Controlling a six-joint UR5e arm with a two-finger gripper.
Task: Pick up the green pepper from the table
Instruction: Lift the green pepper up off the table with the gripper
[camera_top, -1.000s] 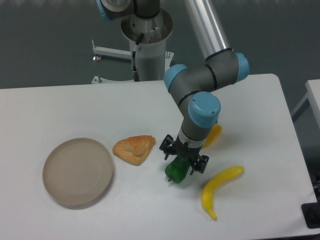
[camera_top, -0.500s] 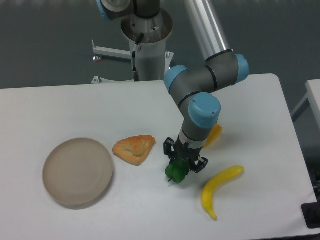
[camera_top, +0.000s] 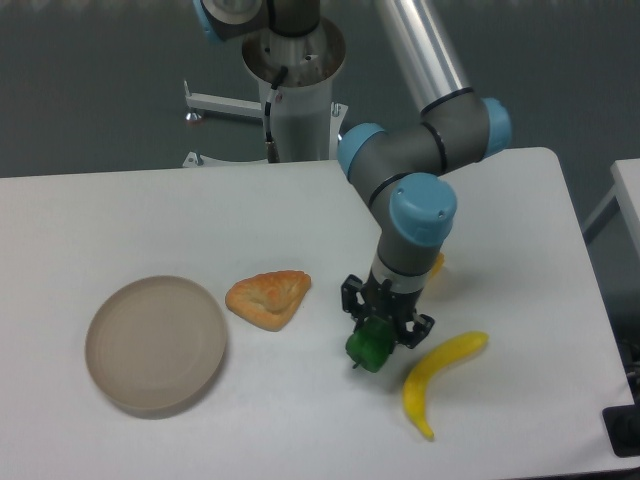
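The green pepper (camera_top: 367, 348) is a small glossy dark-green lobed toy, near the front middle of the white table (camera_top: 300, 210). My gripper (camera_top: 383, 328) points down at a slight tilt and is shut on the green pepper, its black fingers clamped on both sides of the upper part. The pepper's lower half and stem show below the fingers. Whether it touches the tabletop I cannot tell.
A yellow banana (camera_top: 436, 377) lies just right of the pepper. A yellow-orange pepper (camera_top: 433, 266) is mostly hidden behind the wrist. A croissant-like pastry (camera_top: 268, 297) lies to the left, and a round beige plate (camera_top: 155, 342) beyond it.
The fingers closed from wide open onto the green pepper. The gripper and pepper then shifted a little to the right, toward the banana.
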